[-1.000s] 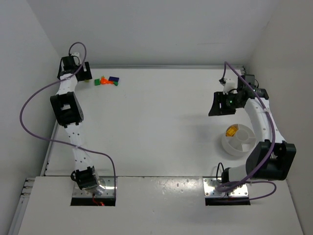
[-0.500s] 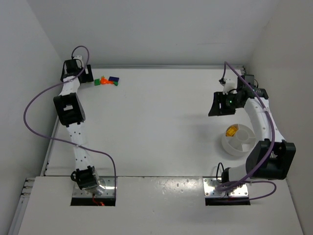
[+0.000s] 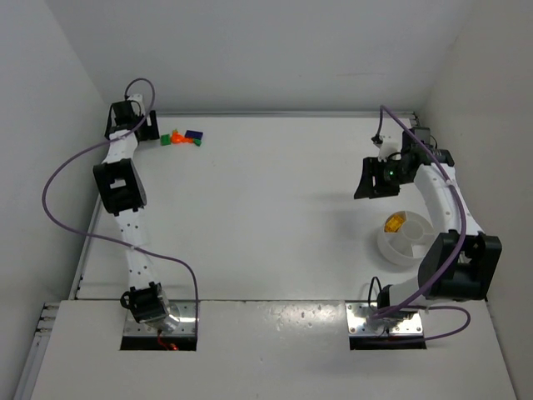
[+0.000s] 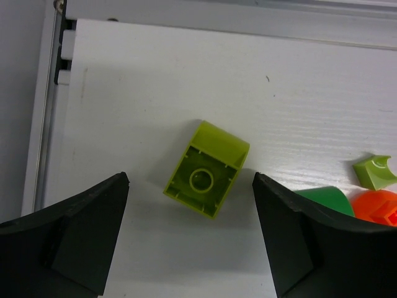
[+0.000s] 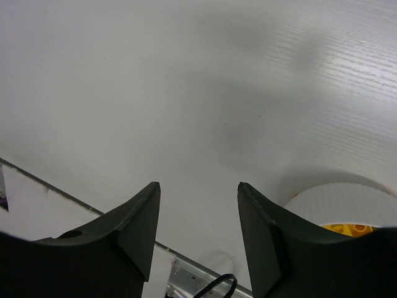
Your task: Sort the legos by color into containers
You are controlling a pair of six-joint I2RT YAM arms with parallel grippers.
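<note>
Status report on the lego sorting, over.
Left gripper open, straddling a lime-green brick, not gripping. Right gripper open, empty, near the white dish; one yellow-orange brick inside. Green brick and orange brick close to one left finger.

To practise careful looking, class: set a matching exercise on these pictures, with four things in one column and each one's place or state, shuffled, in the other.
1. lime brick
2. yellow-orange brick
3. blue brick
4. right tool

A. in the white dish
B. open, holding nothing
C. between the left tool's fingers, untouched
D. just right of the orange brick in the top view

Pairs: 1-C, 2-A, 3-D, 4-B
</note>
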